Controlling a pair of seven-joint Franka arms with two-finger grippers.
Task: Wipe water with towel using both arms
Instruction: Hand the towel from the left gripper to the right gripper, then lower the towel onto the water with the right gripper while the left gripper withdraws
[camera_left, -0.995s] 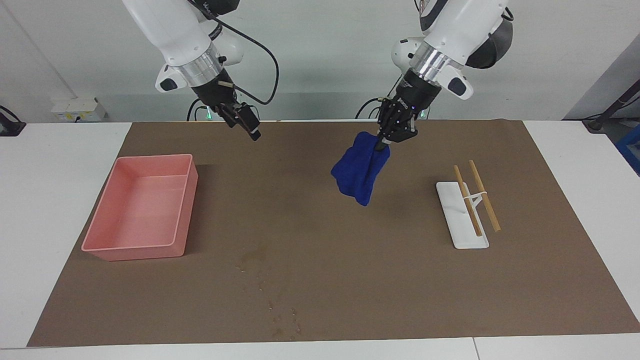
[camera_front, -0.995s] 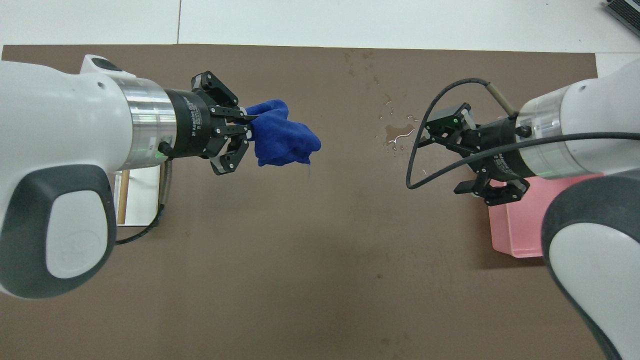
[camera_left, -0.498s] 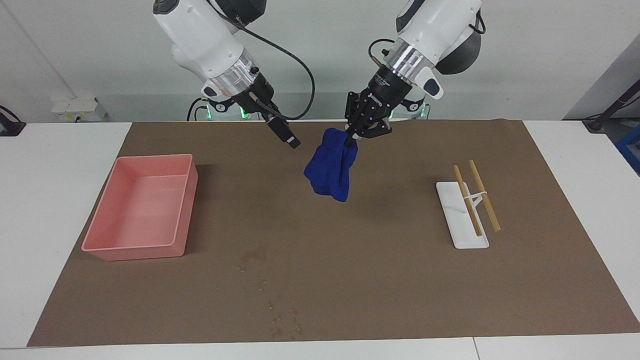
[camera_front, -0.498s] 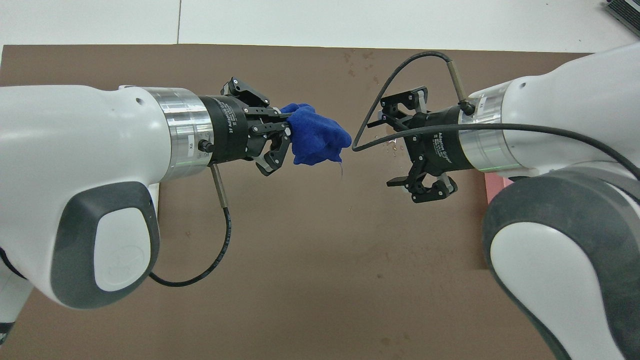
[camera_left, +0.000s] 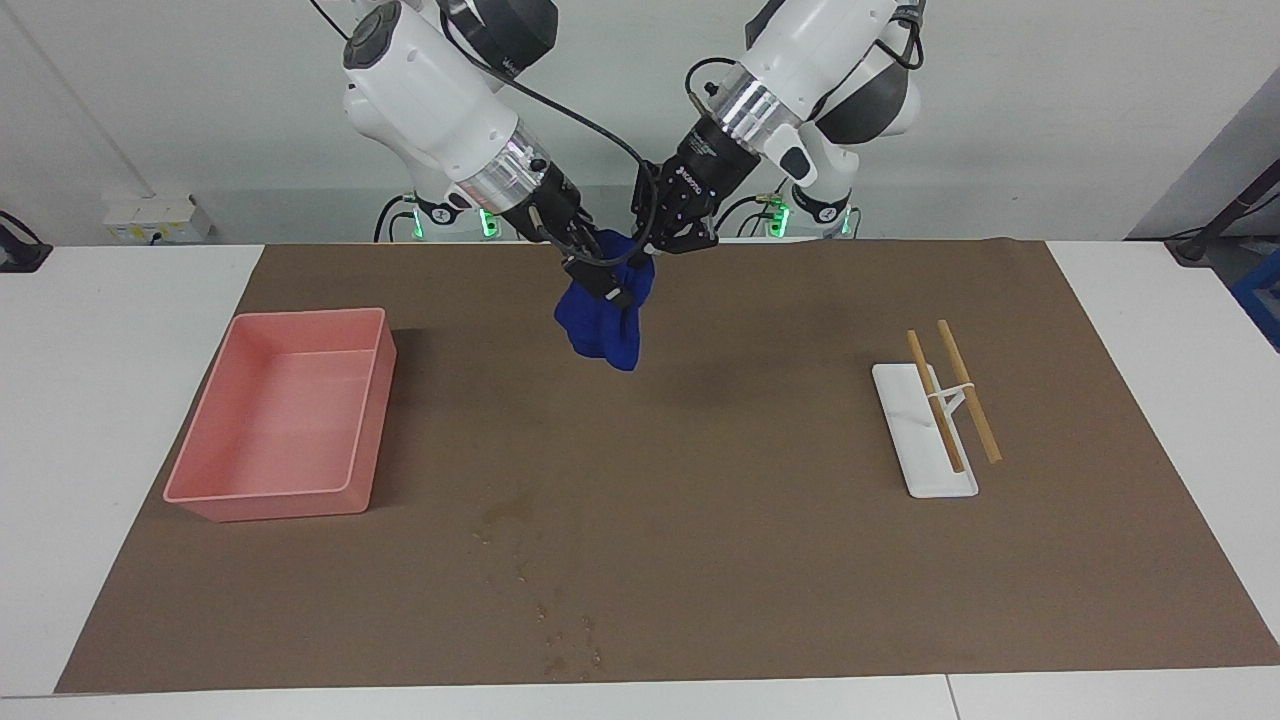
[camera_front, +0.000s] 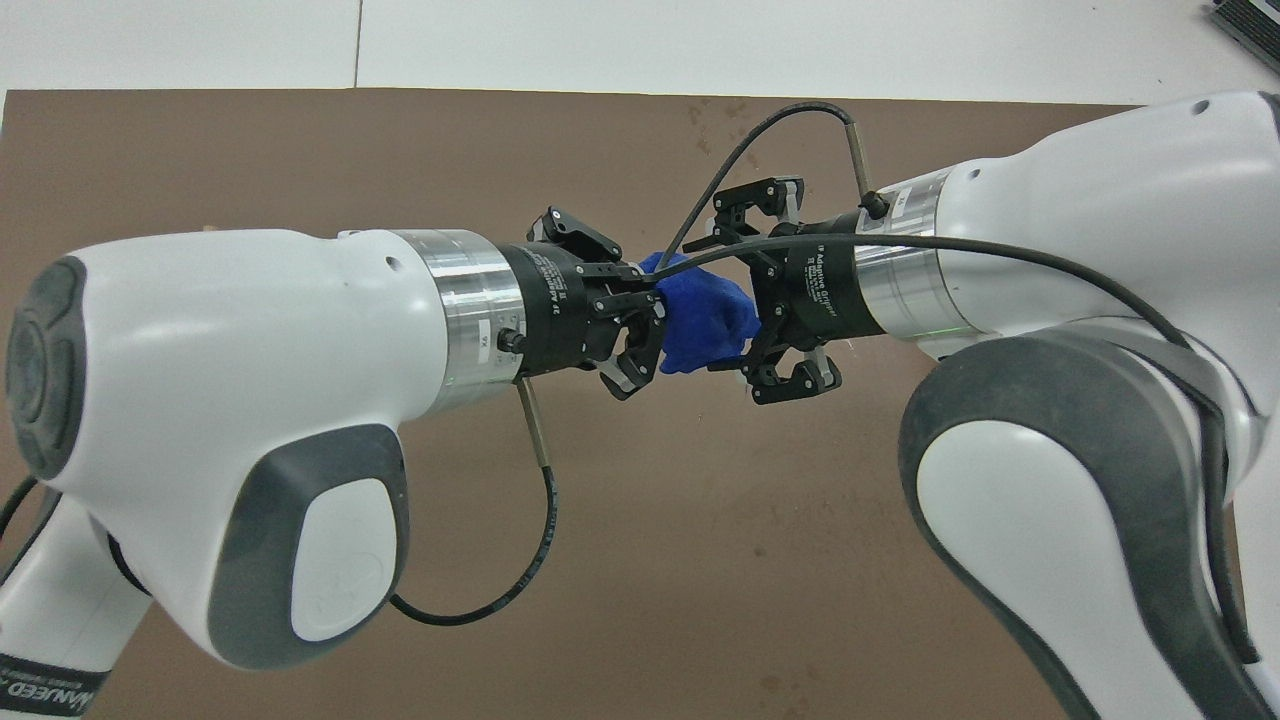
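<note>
We see the left gripper fingers pinched tight on the towel, bunched and hanging over the mat. Right gripper fingers spread wide at the towel, nothing held. Handover step, we judge: the right must close on the cloth next. Water sits at the towel's 6 o'clock in the facing view, unwiped.
</note>
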